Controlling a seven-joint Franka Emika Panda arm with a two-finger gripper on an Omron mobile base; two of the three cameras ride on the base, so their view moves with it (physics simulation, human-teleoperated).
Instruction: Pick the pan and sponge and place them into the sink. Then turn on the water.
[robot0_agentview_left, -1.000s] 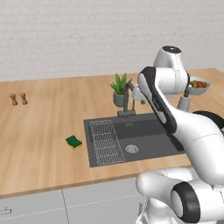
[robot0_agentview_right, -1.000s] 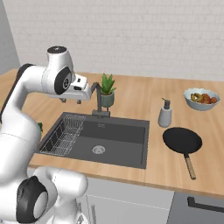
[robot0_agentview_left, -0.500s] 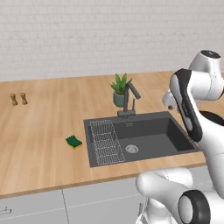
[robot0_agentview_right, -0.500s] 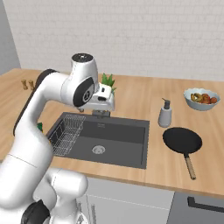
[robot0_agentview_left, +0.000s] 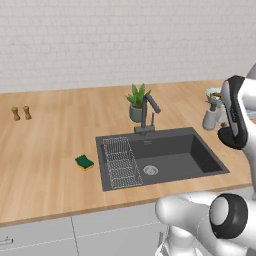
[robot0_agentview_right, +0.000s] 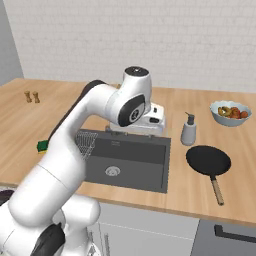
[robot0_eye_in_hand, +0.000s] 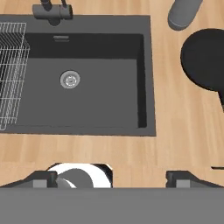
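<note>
Lying flat beyond and right of the wide-open, empty gripper, the round, matte black frying pan is seen.

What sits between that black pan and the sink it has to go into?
Nothing visible. The pan lies on bare counter just right of the sink. The soap bottle stands further back, off the direct line, and the basin holds only its wire rack at the left side.

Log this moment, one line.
gripper: open, empty | pan: counter, right of sink | sponge: counter | water: off
</note>
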